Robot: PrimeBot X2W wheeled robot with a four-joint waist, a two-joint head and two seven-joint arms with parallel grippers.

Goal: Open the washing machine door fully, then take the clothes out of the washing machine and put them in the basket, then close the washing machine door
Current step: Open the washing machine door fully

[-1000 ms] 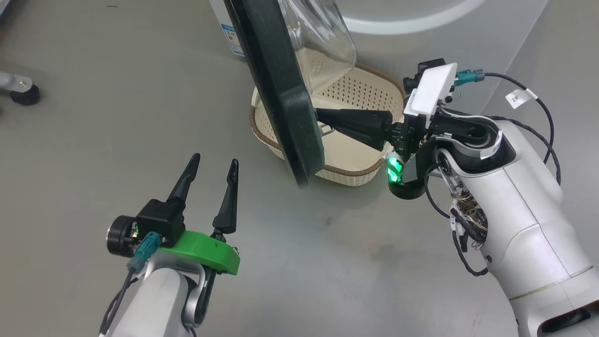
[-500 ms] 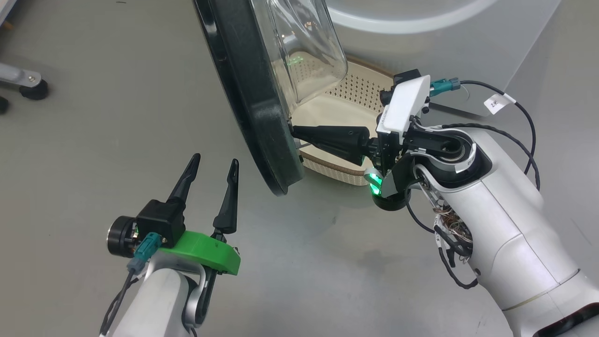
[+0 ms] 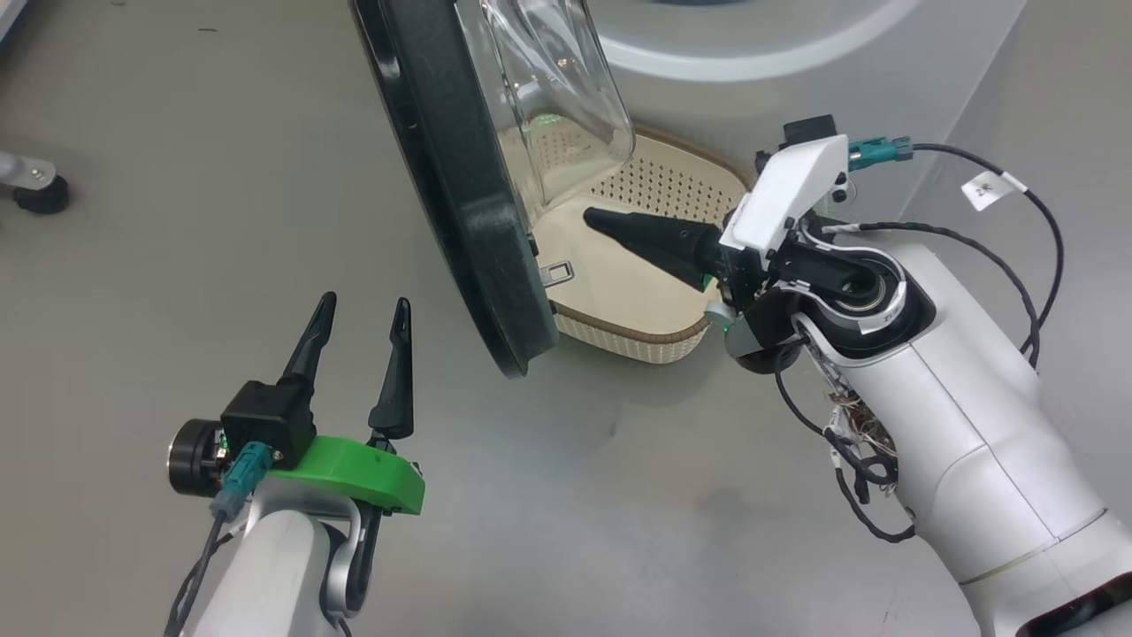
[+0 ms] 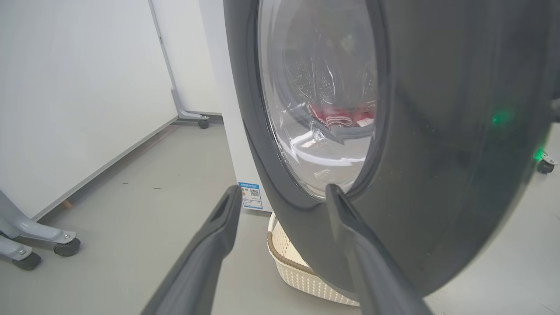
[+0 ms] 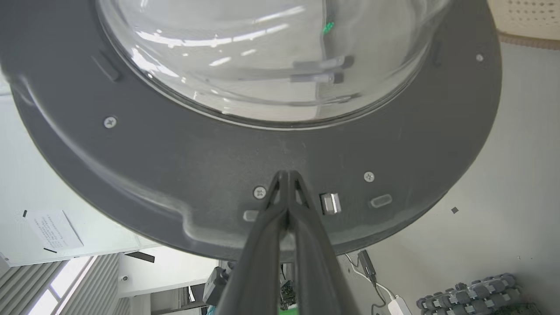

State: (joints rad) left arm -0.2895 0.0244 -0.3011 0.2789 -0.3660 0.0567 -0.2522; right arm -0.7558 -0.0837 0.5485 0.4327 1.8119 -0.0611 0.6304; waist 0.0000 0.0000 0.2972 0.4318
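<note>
The right pincer [image 3: 592, 218], pressed together, is found beside the inner face of the washing machine door [image 3: 447, 177]; the left pincer [image 3: 365, 301], spread apart, outside it.

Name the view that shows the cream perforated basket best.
Head view: the cream perforated plastic basket shows floor, holed wall and brown rim, partly behind the round black-rimmed door. Left wrist view catches one end below it; right wrist view, a corner.

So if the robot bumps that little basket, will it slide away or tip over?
Probably slide. The basket looks like thin holey plastic, so it's likely light, and the grey floor looks smooth. It sits low and wide, so tipping seems unlikely.
</note>
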